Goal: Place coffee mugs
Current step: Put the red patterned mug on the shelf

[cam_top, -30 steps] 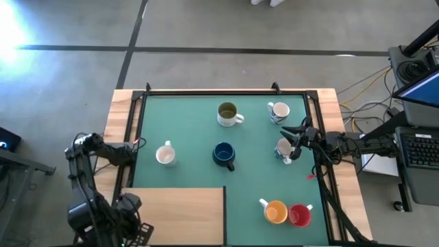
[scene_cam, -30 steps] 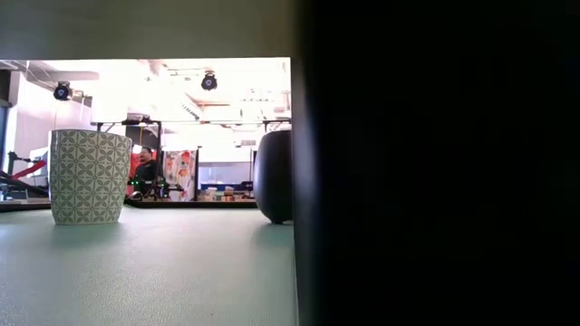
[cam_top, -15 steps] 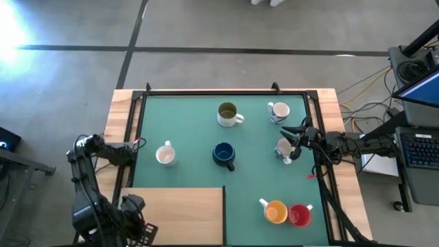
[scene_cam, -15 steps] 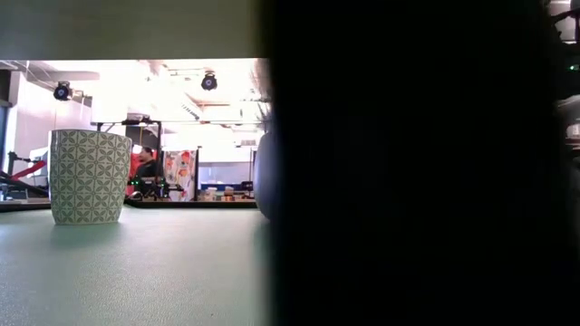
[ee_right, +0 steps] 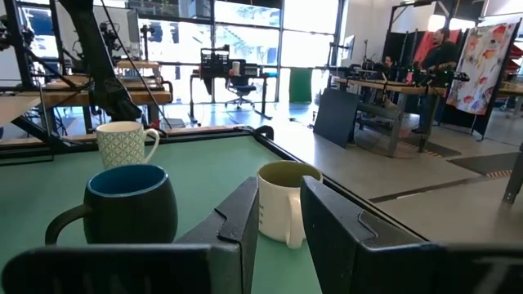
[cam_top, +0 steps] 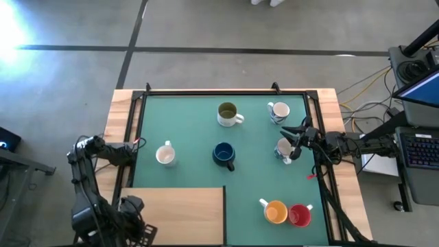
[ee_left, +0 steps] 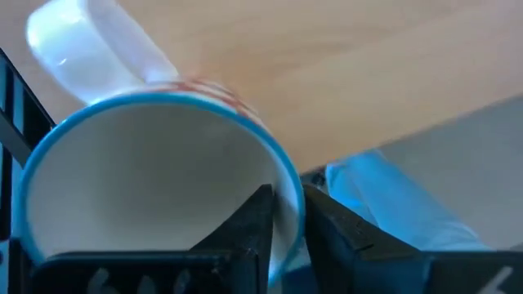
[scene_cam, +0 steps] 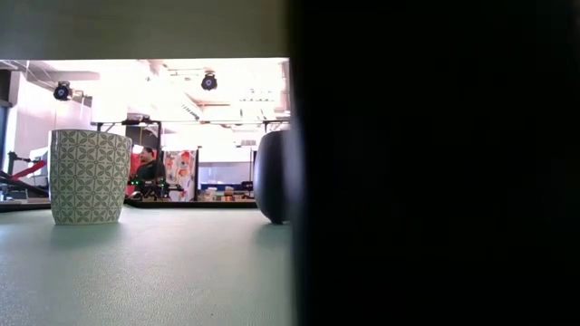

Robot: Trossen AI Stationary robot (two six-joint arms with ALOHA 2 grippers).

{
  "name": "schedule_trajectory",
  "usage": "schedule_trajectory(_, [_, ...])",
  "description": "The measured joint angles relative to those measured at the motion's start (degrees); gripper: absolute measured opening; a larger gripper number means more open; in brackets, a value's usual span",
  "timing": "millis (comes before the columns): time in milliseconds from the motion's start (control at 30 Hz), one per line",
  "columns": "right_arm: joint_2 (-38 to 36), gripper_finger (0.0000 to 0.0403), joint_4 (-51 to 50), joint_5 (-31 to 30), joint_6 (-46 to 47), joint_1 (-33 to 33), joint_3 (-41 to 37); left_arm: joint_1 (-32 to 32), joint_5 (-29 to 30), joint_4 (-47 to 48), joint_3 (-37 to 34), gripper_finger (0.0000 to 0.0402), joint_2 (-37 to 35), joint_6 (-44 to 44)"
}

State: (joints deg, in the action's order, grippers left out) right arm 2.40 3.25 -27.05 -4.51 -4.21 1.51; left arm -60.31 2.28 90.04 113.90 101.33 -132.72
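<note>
My left gripper (ee_left: 288,200) is at the table's near left, by the wooden board (cam_top: 178,216), opening at the rim of a white mug with a blue rim (ee_left: 155,180); the high view hides this mug under the arm (cam_top: 103,206). My right gripper (ee_right: 278,212) stands at the right side next to a white mug (cam_top: 283,147), open by a narrow gap and empty. On the green mat stand an olive-green mug (cam_top: 227,113), a white mug (cam_top: 278,111), a patterned white mug (cam_top: 165,154), a dark blue mug (cam_top: 223,154), an orange mug (cam_top: 276,211) and a red mug (cam_top: 299,215). My left gripper is opening around the mug's rim wall (ee_left: 286,175), one finger inside the mug (ee_left: 255,224) and one outside (ee_left: 327,229), on the side away from the handle (ee_left: 90,49). The mug's mouth faces the wrist camera, with the wooden board behind it. Whether it rests on anything does not show.
A black frame (cam_top: 226,91) borders the mat. The wooden board covers the near left corner. A dark shape (scene_cam: 435,163) fills the right half of the low view. Cables and a desk (cam_top: 411,144) lie beyond the right edge. Free mat lies between the blue and orange mugs.
My left arm has shifted slightly at the near left with its fingers opening at the mug's rim. The dark shape in the low view has swung toward the left and back. My right gripper and the mugs on the mat have kept still.
</note>
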Motion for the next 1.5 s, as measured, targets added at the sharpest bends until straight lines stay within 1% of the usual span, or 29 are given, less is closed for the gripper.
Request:
schedule_trajectory(267, [0.0, 0.0082, 0.0, 0.0, 0.0, 0.0, 0.0, 0.0, 0.0, 0.1, 1.0, 0.009, -0.1, 0.2])
schedule_trajectory(433, [0.0, 0.0082, 0.0, 0.0, 0.0, 0.0, 0.0, 0.0, 0.1, 0.0, 3.6, 0.0102, -0.1, 1.3])
schedule_trajectory(667, [0.0, 0.0082, 0.0, 0.0, 0.0, 0.0, 0.0, 0.0, 0.3, 0.0, 4.2, 0.0104, -0.3, 1.7])
schedule_trajectory(767, [0.0, 0.0082, 0.0, 0.0, 0.0, 0.0, 0.0, 0.0, 1.4, 0.1, 4.3, 0.0104, -0.5, 1.7])
schedule_trajectory(900, [0.0, 0.0082, 0.0, 0.0, 0.0, 0.0, 0.0, 0.0, 1.7, -0.1, 6.4, 0.0104, -0.7, 1.8])
schedule_trajectory(1067, [0.0, 0.0082, 0.0, 0.0, 0.0, 0.0, 0.0, 0.0, 1.7, -0.1, 7.0, 0.0104, -1.9, 5.5])
schedule_trajectory(1233, [0.0, 0.0082, 0.0, 0.0, 0.0, 0.0, 0.0, 0.0, 1.7, 0.0, 4.3, 0.0104, -4.7, 9.2])
schedule_trajectory(1367, [0.0, 0.0082, 0.0, 0.0, 0.0, 0.0, 0.0, 0.0, 1.7, -0.1, -0.7, 0.0104, -8.6, 9.8])
schedule_trajectory(1500, [0.0, 0.0082, 0.0, 0.0, 0.0, 0.0, 0.0, 0.0, 1.6, 0.0, -6.2, 0.0104, -12.6, 12.4])
